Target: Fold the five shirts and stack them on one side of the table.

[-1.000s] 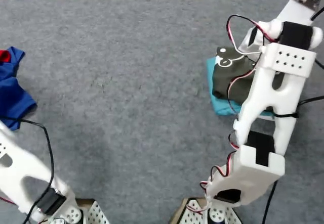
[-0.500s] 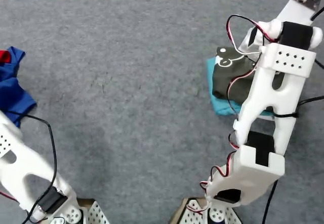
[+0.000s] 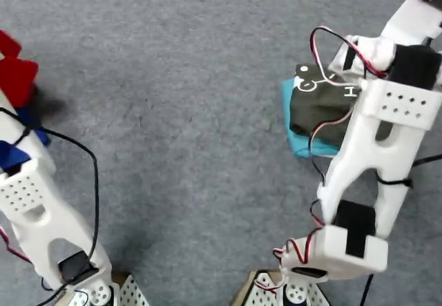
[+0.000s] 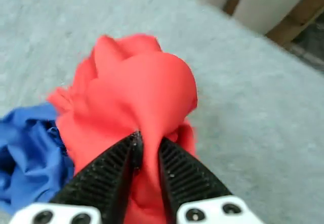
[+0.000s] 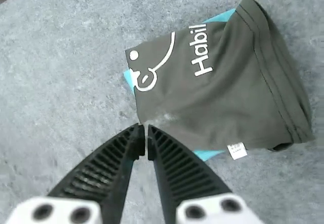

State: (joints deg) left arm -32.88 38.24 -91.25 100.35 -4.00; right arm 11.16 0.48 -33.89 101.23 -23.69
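From above, a red shirt (image 3: 17, 78) and a blue shirt (image 3: 12, 155) are at the table's (image 3: 193, 112) left edge, and a dark shirt (image 3: 321, 109) lies atop a teal shirt (image 3: 298, 146) near its right edge. Left wrist view: the left gripper (image 4: 147, 150) clenches the red shirt. Right wrist view: the right gripper (image 5: 142, 135) is pressed together, empty, above the table.

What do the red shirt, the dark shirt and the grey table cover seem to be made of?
Red shirt: soft matte knit, probably cotton jersey; it bunches in rounded folds. Dark shirt: matte jersey too, with stitched hems. Table cover: grey felt or short-pile carpet; fuzzy, flecked surface.
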